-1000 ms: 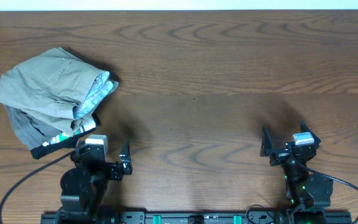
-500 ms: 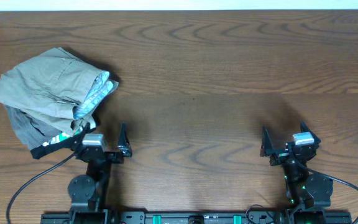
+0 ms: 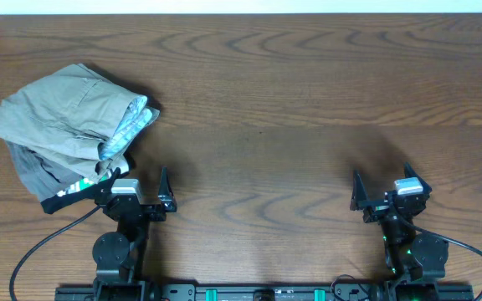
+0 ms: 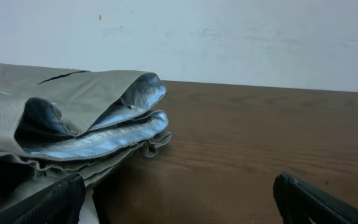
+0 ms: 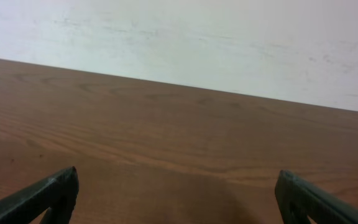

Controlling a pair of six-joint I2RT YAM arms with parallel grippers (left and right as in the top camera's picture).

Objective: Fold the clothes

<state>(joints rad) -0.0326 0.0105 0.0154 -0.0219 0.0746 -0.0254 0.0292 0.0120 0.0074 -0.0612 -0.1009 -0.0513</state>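
Just beyond the left hand (image 3: 137,186), the clothes (image 3: 65,117) lie heaped on the desk (image 3: 291,100). They look soft, light and floppy, and are probably best pinched at the striped waistband nearest that hand. Both hands gape empty, the right hand (image 3: 382,189) well apart. A grey garment (image 3: 33,171) underneath is mostly covered, and the leg edges cannot be made out.

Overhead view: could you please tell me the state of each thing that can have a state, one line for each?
khaki clothes: wrinkled, loosely bunched, not neatly folded, striped lining showing, lying on the grey shorts
grey shorts: mostly covered by the khaki clothes, black waistband showing
left gripper: jaws open, empty, beside the pile
right gripper: jaws open, empty, above the wood
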